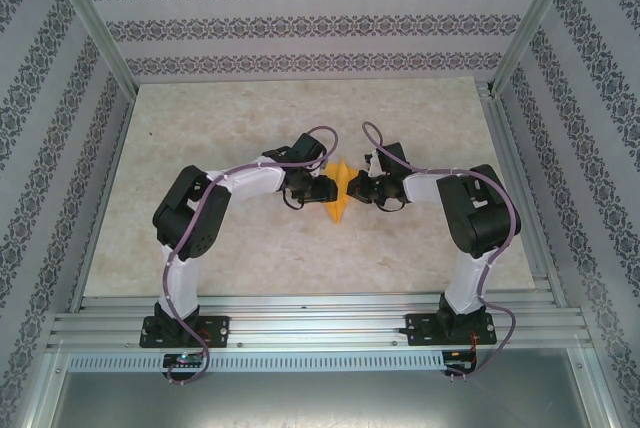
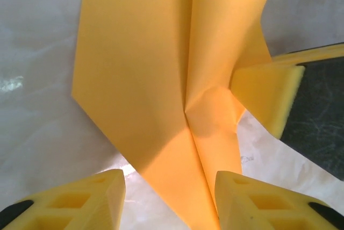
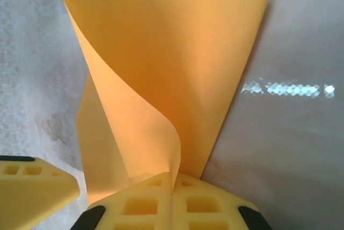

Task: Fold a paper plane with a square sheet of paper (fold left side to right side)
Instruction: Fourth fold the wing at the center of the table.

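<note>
The orange-yellow sheet of paper (image 1: 338,194) lies mid-table between both grippers, folded into a pointed outline with a central crease (image 2: 189,79). My left gripper (image 2: 169,189) is open, its fingers either side of the paper's narrow point just above it. My right gripper (image 3: 173,182) is shut on the edge of one flap of the paper (image 3: 161,69), which curls up off the table into the pads. The right gripper's finger (image 2: 266,95) also shows in the left wrist view, at the paper's right edge. In the top view, the left gripper (image 1: 318,188) and right gripper (image 1: 362,188) flank the paper.
The pale marbled table (image 1: 300,248) is bounded by aluminium frame rails (image 1: 520,178) and patterned walls. A finger of the left gripper (image 3: 32,189) sits at the bottom left of the right wrist view, close to the right gripper.
</note>
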You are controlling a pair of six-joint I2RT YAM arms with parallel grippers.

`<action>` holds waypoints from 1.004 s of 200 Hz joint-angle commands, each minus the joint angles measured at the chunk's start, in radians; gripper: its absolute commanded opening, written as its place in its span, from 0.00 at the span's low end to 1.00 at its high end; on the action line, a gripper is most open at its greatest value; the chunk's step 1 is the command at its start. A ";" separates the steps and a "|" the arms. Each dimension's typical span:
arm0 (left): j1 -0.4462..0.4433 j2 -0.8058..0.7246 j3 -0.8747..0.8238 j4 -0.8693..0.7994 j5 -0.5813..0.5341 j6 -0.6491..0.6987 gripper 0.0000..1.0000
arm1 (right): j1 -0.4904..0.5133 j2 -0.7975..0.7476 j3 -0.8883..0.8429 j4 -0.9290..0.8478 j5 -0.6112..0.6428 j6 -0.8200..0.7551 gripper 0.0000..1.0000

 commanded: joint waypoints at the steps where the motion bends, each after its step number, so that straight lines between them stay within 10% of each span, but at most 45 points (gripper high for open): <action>1: -0.031 -0.022 -0.020 0.028 0.075 0.001 0.49 | 0.011 0.029 0.002 -0.040 0.046 -0.023 0.05; 201: -0.076 0.029 -0.007 0.166 0.167 -0.051 0.34 | 0.019 0.030 0.005 -0.045 0.046 -0.029 0.05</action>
